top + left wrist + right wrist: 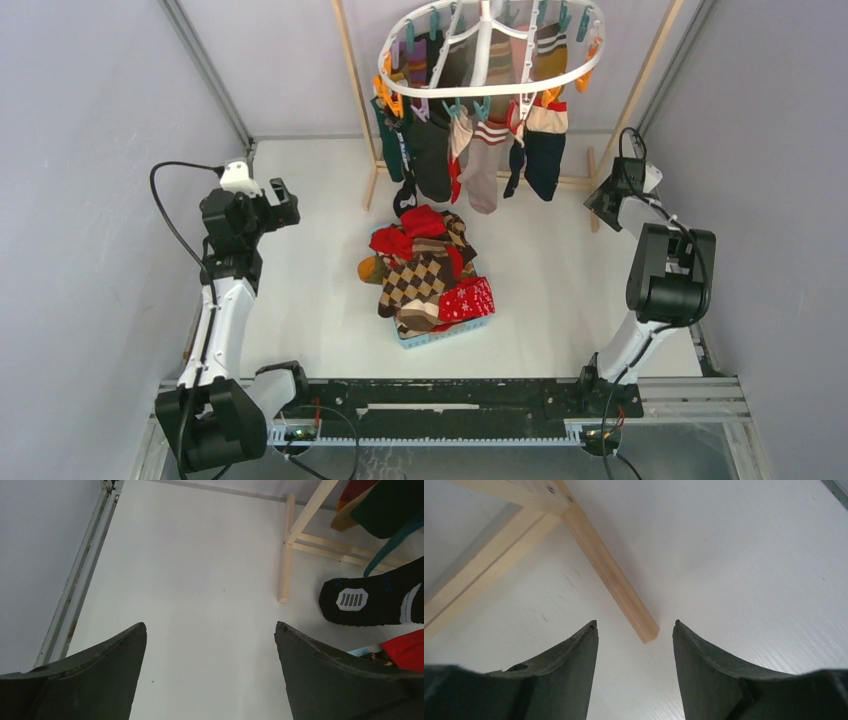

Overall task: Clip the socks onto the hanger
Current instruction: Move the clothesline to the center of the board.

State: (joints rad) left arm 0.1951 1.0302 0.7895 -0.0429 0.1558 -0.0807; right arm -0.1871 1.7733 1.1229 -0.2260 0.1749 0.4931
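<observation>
A pile of loose socks (pixel 428 270), argyle brown-and-cream, red and snowflake red, fills a small light-blue basket (pixel 445 335) in the middle of the table. The white oval hanger (pixel 490 50) hangs at the top with orange and teal clothespins and several socks clipped under it. My left gripper (pixel 283 203) is open and empty, held left of the pile. In its wrist view (pixel 210 627) I see a black sock toe (pixel 370 600) and a red sock (pixel 407 650). My right gripper (pixel 603 200) is open and empty by the rack's right foot (pixel 651 630).
The pale wooden rack frame (pixel 370 165) stands behind the basket; its left foot (pixel 286 555) and right foot bar rest on the white table (pixel 300 290). Grey walls close both sides. A metal rail (pixel 75 595) runs along the left table edge.
</observation>
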